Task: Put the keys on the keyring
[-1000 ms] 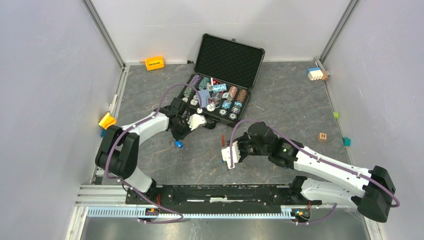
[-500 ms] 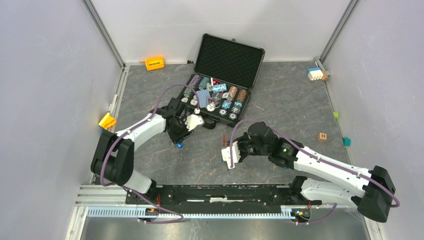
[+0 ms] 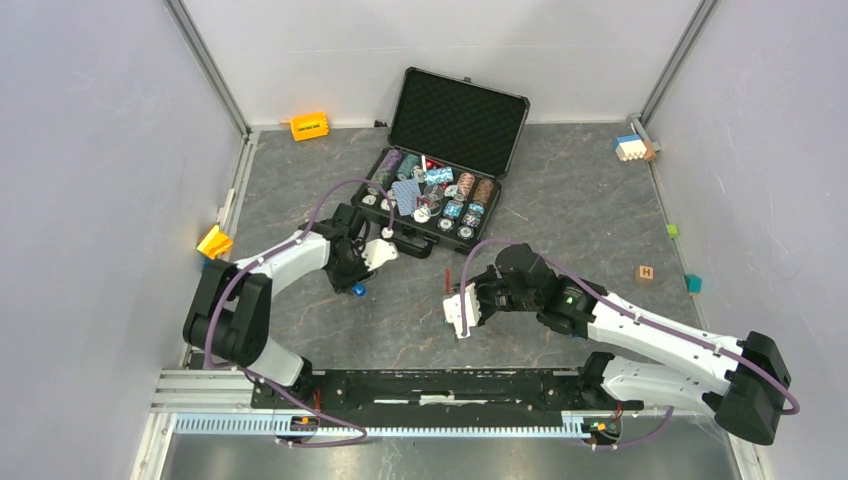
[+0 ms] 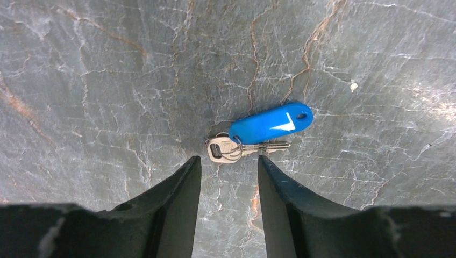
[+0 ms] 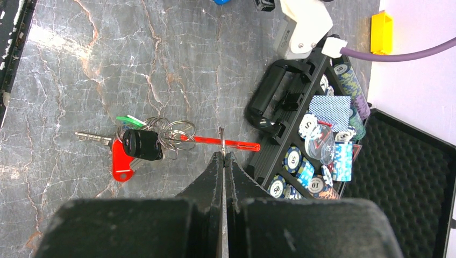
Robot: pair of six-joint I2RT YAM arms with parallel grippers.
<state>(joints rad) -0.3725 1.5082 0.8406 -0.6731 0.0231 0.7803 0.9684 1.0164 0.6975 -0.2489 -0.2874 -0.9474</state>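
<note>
Your table (image 3: 580, 200) carries an open chip case (image 3: 455, 115) at 12 o'clock. Your left gripper (image 4: 228, 161) is about half open and empty, with the blue-tagged key (image 4: 263, 128) at its 12 o'clock. Your right gripper (image 5: 223, 155) is pinched on the keyring (image 5: 236, 143), with the key bunch (image 5: 144, 144) at its 9 o'clock.
</note>
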